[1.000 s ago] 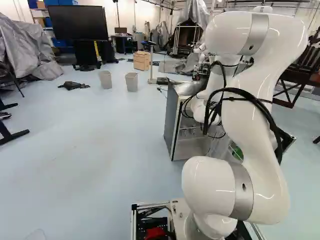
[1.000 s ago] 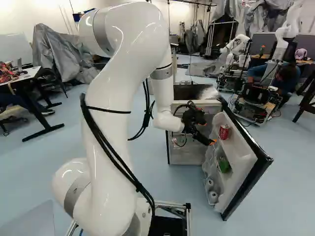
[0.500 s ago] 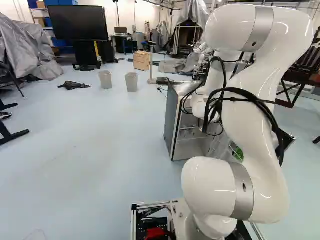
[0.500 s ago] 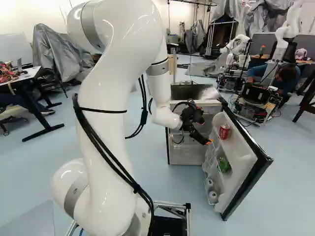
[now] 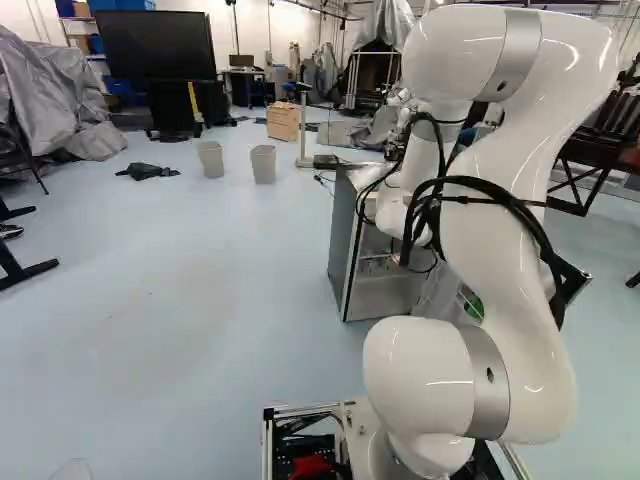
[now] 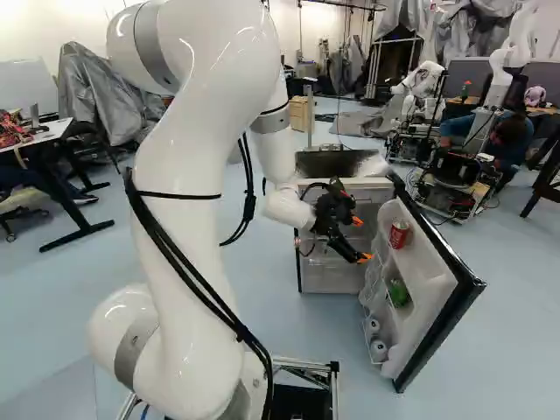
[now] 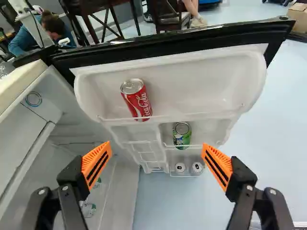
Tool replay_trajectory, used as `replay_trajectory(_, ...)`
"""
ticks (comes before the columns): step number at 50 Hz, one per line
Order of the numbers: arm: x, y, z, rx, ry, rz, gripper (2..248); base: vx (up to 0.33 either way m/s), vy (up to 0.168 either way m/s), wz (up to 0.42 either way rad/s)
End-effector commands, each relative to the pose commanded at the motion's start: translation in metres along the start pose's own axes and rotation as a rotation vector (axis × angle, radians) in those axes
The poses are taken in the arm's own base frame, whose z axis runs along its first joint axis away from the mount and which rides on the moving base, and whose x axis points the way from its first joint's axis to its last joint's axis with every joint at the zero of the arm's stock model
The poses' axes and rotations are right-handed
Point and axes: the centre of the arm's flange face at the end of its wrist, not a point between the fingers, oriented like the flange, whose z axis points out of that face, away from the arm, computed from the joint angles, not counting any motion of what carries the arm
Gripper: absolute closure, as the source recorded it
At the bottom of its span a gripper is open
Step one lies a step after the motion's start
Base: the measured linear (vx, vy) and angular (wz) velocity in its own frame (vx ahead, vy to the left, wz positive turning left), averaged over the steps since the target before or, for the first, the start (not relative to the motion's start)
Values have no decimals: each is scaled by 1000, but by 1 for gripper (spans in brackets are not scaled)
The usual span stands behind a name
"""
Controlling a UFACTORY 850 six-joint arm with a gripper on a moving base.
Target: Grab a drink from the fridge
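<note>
Gripper [image 7: 156,147] is hanging before the open door [image 7: 206,76], fingers spread wide, orange pads [image 7: 97,165] facing each other, nothing between them. I am looking along it, down and across at the door shelves.

Red can [image 7: 137,100] is standing upright on the door's top shelf, ahead of the fingertips and well clear of them. It is sitting off the gripper's midline, towards the fridge [image 5: 345,235] and its hinge side. In the right base view it is showing just right of the gripper. Green can [image 7: 182,135] is standing on a lower shelf, towards the door's free edge; two more cans [image 7: 180,167] are resting lower still.

I am judging this as the approach, red can the likelier pick. The coming move is asking for a small shift hingeward, then forward, one finger passing each side of the can's upright axis. Shelf lip is threatening to snag a low fingertip.
</note>
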Motion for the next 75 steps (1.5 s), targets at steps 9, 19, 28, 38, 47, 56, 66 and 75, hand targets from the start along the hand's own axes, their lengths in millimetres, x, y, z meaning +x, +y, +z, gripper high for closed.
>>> replay_trajectory(9, 2, -4, 3, -10, 18, 14, 3, 0, 0, 0)
replay_trajectory(19, 3, -12, 9, -15, 27, 28, 3, 0, 0, 0)
replay_trajectory(28, 4, -20, 15, -14, 32, 39, 3, 0, 0, 0)
replay_trajectory(38, 8, -30, 26, -19, 39, 58, 3, 0, 0, 0)
replay_trajectory(47, 13, -35, 38, -30, 47, 77, 3, 0, 0, 0)
replay_trajectory(56, 18, -39, 50, -41, 56, 96, 3, 0, 0, 0)
replay_trajectory(66, 24, -44, 63, -52, 65, 115, 3, 0, 0, 0)
replay_trajectory(75, 28, -45, 72, -62, 71, 129, 3, 0, 0, 0)
